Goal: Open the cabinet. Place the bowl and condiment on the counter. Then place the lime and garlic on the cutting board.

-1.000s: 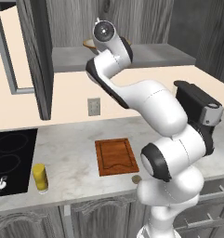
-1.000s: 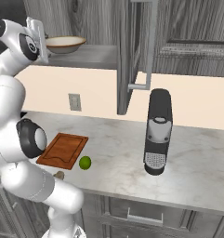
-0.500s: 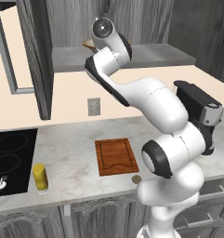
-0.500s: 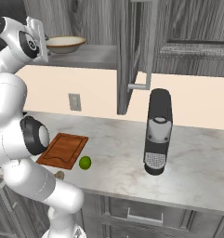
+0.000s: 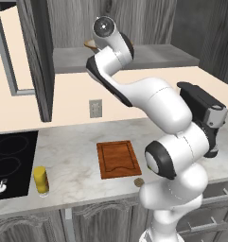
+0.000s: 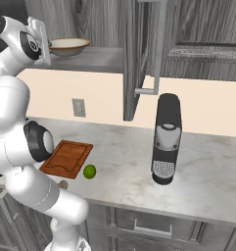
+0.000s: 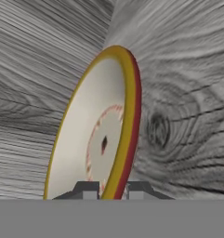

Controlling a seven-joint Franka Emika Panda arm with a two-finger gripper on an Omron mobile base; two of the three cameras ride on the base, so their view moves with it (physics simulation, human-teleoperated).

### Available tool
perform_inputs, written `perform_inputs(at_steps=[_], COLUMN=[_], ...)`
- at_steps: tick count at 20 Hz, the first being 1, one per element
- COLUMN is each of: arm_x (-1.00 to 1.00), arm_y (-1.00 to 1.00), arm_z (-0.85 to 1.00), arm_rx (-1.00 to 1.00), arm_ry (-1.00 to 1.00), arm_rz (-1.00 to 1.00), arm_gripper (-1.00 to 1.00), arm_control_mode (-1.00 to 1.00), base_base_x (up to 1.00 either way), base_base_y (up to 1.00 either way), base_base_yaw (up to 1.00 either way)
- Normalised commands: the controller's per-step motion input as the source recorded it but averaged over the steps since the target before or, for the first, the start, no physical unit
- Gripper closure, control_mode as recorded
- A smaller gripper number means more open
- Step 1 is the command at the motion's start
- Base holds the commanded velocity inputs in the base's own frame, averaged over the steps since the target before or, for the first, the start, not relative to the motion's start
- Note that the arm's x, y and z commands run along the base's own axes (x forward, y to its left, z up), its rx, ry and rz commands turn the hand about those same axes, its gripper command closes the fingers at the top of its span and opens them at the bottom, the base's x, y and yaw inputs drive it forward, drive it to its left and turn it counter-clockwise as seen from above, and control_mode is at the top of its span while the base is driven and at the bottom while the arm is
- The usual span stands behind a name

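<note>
The upper cabinet stands open, its door [image 5: 37, 56] swung out to the left. On its shelf [image 6: 97, 58] rests the cream bowl [image 6: 68, 45] with a brown rim. My gripper [image 7: 112, 188] is shut on that rim, one fingertip on each side, and the bowl [image 7: 95, 139] appears edge-on in the hand view. The yellow condiment bottle [image 5: 40, 179] stands on the counter [image 5: 77, 156] beside the cooktop. The cutting board [image 5: 118, 158] lies bare. The lime [image 6: 89, 171] sits just right of the board, and the garlic [image 5: 139, 181] lies near the counter's front edge.
A black coffee machine [image 6: 166, 139] stands on the counter to the right. The black cooktop [image 5: 11, 160] lies at the left. A second open cabinet door [image 6: 134, 49] hangs above the counter's middle. A wall outlet [image 5: 95, 108] is behind the board.
The jaws have closed from wide open onto the bowl's rim. The arm has hardly moved, and the bowl still sits on the shelf.
</note>
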Motion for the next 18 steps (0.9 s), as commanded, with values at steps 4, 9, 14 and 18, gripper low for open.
perform_inputs(at_steps=[4, 9, 14, 18], arm_x=[0.04, -0.11, -0.39, -0.38], arm_y=[0.00, 0.00, 0.00, 0.00], arm_z=[0.00, 0.11, 0.26, 0.27], arm_rx=[0.00, 0.00, 0.00, 0.00], arm_ry=[0.00, -0.02, -0.08, -0.10], arm_rz=[0.00, 0.00, 0.00, 0.00], arm_gripper=[1.00, 1.00, 1.00, 1.00], arm_control_mode=[-1.00, -1.00, -1.00, -1.00], base_base_x=[0.00, 0.00, 0.00, 0.00], base_base_y=[0.00, 0.00, 0.00, 0.00], base_base_yaw=[0.00, 0.00, 0.00, 0.00])
